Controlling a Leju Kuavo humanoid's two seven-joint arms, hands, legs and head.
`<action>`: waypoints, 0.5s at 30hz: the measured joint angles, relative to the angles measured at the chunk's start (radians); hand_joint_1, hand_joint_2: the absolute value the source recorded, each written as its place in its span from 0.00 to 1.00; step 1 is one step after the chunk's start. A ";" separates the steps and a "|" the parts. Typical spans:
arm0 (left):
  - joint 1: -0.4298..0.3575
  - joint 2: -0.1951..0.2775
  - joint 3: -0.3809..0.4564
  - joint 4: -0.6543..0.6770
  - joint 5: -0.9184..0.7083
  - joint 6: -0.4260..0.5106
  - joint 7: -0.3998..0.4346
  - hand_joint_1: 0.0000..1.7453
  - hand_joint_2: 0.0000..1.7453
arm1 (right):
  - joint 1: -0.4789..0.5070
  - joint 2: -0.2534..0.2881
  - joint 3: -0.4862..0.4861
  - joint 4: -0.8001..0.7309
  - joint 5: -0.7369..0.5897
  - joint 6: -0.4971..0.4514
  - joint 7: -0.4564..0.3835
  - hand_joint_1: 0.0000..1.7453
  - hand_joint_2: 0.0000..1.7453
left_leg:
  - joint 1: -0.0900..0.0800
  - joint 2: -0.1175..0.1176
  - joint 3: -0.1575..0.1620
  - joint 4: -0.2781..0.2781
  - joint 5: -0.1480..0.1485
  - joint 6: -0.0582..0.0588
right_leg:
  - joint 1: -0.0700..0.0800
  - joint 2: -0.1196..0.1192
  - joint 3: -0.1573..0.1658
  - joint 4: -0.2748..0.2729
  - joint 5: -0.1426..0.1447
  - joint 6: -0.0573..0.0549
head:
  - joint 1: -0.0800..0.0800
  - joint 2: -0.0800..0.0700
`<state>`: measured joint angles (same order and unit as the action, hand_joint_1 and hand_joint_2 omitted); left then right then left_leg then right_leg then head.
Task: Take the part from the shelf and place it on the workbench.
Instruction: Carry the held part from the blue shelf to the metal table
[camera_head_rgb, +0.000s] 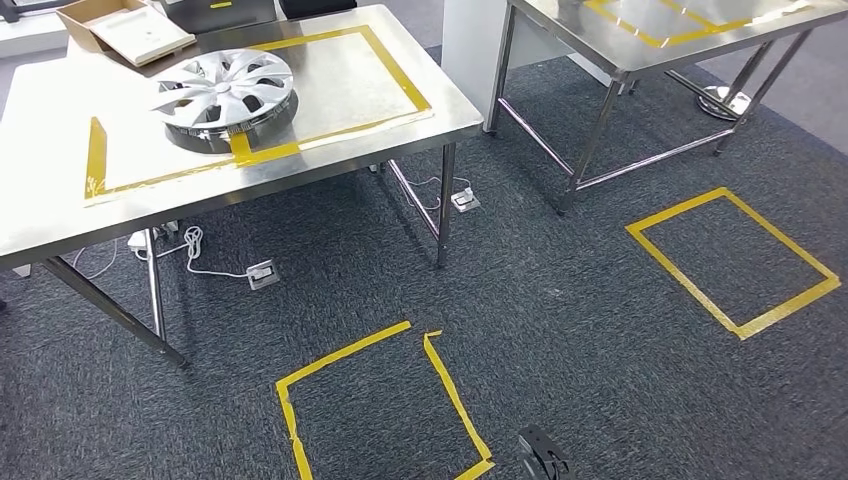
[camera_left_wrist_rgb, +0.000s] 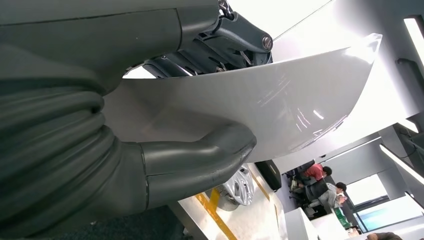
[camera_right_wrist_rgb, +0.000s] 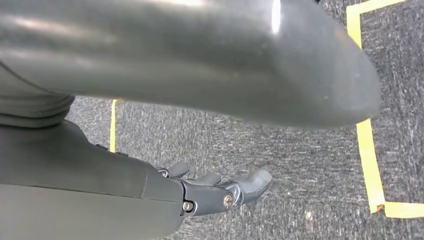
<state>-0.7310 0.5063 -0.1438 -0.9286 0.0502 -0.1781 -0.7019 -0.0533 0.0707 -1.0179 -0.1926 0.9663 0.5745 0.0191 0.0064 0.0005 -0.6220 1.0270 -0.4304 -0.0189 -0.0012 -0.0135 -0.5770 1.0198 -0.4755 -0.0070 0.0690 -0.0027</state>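
Gripping a white curved panel (camera_left_wrist_rgb: 260, 105), the left hand (camera_left_wrist_rgb: 165, 115) has its thick thumb (camera_left_wrist_rgb: 200, 157) pressed against one face and darker fingers (camera_left_wrist_rgb: 220, 42) clamped over the opposite face; the panel is off any surface, held out past the hand in the left wrist view.

Right hand (camera_right_wrist_rgb: 200, 192): hanging above dark grey carpet (camera_right_wrist_rgb: 280, 150), fingers (camera_right_wrist_rgb: 250, 182) extended and lying loosely apart, holding nothing, thumb stretched out apart from them.

Workbench (camera_head_rgb: 60, 190): steel table at the left of the head view, top marked with a yellow tape rectangle (camera_head_rgb: 405, 80).

Silver wheel cover (camera_head_rgb: 225, 95): resting on the workbench, overlapping the near edge of the tape rectangle.

Open cardboard box (camera_head_rgb: 125, 28): at the far edge of the workbench, apart from the wheel cover.

Second steel table (camera_head_rgb: 640, 45): to the right, also carrying yellow tape.

Floor markings: 2 yellow tape squares on the carpet, one (camera_head_rgb: 385, 400) in front of the workbench, one (camera_head_rgb: 735, 260) near the second table.

White cable (camera_head_rgb: 190, 250) and floor sockets: under the workbench.

People: seated in the distance, left wrist view.
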 joint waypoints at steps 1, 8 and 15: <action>-0.001 0.000 0.000 0.002 0.000 0.000 0.000 1.00 1.00 | 0.000 0.000 0.000 0.000 0.000 0.000 0.000 0.00 0.00 | 0.000 0.000 0.000 0.000 0.000 0.000 | 0.000 0.000 0.000 0.000 0.000 0.001 | 0.000 0.000; -0.009 0.001 0.000 0.015 -0.001 0.000 0.000 1.00 1.00 | 0.000 0.000 -0.001 0.000 0.000 0.000 0.000 0.00 0.00 | 0.002 0.000 0.000 -0.001 0.003 -0.002 | 0.001 0.000 -0.001 0.001 0.001 0.001 | 0.000 0.000; -0.023 0.001 -0.003 0.025 0.001 0.002 0.000 1.00 1.00 | 0.000 0.000 -0.005 0.000 0.000 0.000 0.000 0.00 0.00 | 0.000 0.000 -0.001 0.001 0.001 0.001 | -0.001 -0.001 -0.002 0.001 0.002 0.003 | -0.001 0.000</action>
<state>-0.7545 0.5077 -0.1466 -0.9041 0.0508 -0.1763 -0.7019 -0.0529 0.0710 -1.0231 -0.1926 0.9663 0.5744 0.0187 0.0063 0.0006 -0.6227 1.0283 -0.4291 -0.0180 -0.0019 -0.0143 -0.5786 1.0211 -0.4736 -0.0036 0.0685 -0.0027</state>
